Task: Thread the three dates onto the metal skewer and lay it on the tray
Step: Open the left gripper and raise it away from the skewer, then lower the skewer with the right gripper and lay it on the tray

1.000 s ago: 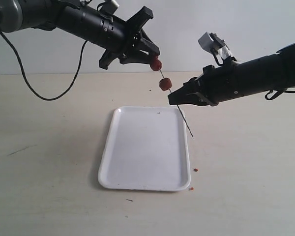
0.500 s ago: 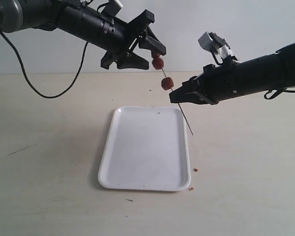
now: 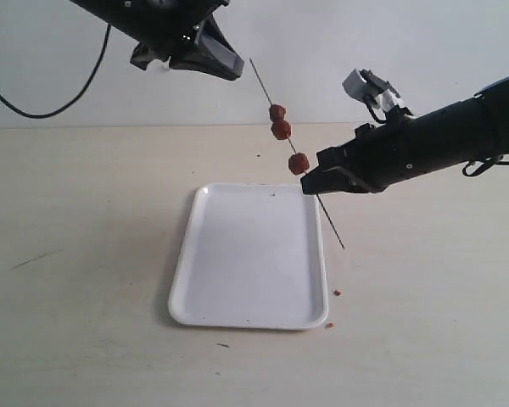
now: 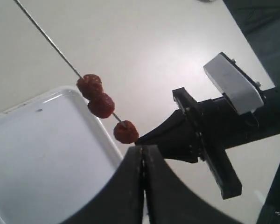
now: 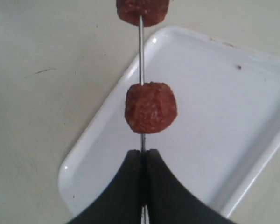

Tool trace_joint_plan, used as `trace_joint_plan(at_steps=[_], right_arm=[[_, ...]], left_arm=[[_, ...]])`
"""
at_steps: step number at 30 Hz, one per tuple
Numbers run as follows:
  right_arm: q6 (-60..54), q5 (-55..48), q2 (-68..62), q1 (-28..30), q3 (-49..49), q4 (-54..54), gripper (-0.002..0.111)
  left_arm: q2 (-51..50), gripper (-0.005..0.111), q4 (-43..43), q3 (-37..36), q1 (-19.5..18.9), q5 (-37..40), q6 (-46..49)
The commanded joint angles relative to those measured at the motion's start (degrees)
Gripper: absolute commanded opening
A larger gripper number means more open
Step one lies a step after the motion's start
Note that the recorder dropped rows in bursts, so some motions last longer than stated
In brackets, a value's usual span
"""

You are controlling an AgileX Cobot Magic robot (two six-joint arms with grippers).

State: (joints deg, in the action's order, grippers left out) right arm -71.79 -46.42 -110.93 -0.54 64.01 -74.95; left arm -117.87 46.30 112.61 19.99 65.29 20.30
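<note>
The metal skewer (image 3: 271,97) slants in the air above the far right corner of the white tray (image 3: 246,263). My right gripper (image 3: 310,182) is shut on its lower part. The three dates sit on it: two close together (image 3: 277,112) (image 3: 281,130) and one lower (image 3: 299,163), just above the right fingertips. In the right wrist view the lowest date (image 5: 150,108) hangs on the skewer (image 5: 141,56) over the tray (image 5: 224,140), right in front of the gripper (image 5: 142,151). My left gripper (image 3: 229,68) is shut on nothing, high up and left of the skewer's tip; its wrist view shows its fingertips together (image 4: 142,148) near the dates (image 4: 101,105).
Tiny reddish crumbs (image 3: 338,292) (image 3: 328,325) lie on the pale table beside the tray's near right corner. A black cable (image 3: 34,106) hangs from the left arm at the far left.
My left gripper opened off the top date, rose up and to the left, and shut. The right gripper with the skewer shifted slightly down and right; three dates now show on the skewer.
</note>
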Motion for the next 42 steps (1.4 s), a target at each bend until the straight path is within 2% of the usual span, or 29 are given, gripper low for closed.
trace_joint_plan(at_steps=[1,4,7,11,14,18,22,27,36,42], right_arm=[[5.2,1.4,0.1,-1.2,-2.6,-1.2,0.0],[9.7,2.3,0.1,-3.5,-3.1,-1.5,0.0],[11.2,3.6,0.1,-8.4,-3.1,-2.9,0.0],[17.5,14.4,0.1,-16.1,-3.3,-3.4,0.0],[28.1,22.6,0.1,-20.4,-3.6,-4.0,0.0],[37.7,29.8,0.1,-23.6,-3.6,-4.1,0.0],[40.4,32.7,0.0,-25.1,-3.6,-3.5,0.0],[42.0,31.5,-2.1,-25.4,-3.6,-2.8,0.0],[44.5,31.4,-6.2,-25.4,-3.6,-2.4,0.0],[44.0,31.4,-6.3,-25.4,-3.6,1.8,0.0]], left_arm=[[4.7,0.0,-2.2,-1.4,0.1,-2.7,2.8],[9.7,0.0,-0.8,-6.9,0.6,-9.5,6.8],[16.1,0.0,-0.8,-15.7,1.2,-16.5,12.1],[24.5,0.0,-1.2,-28.3,1.2,-25.2,19.6],[30.9,0.0,-1.2,-38.2,0.1,-34.5,22.5],[37.5,0.0,-1.2,-48.4,-0.7,-44.1,23.6],[42.2,0.0,-1.2,-55.4,-0.7,-49.5,28.3],[45.6,0.0,-1.2,-59.1,-0.7,-54.5,28.8],[47.9,0.0,-1.2,-59.1,-0.7,-52.3,28.8],[47.9,0.0,-1.2,-59.2,-0.7,-51.4,28.8]])
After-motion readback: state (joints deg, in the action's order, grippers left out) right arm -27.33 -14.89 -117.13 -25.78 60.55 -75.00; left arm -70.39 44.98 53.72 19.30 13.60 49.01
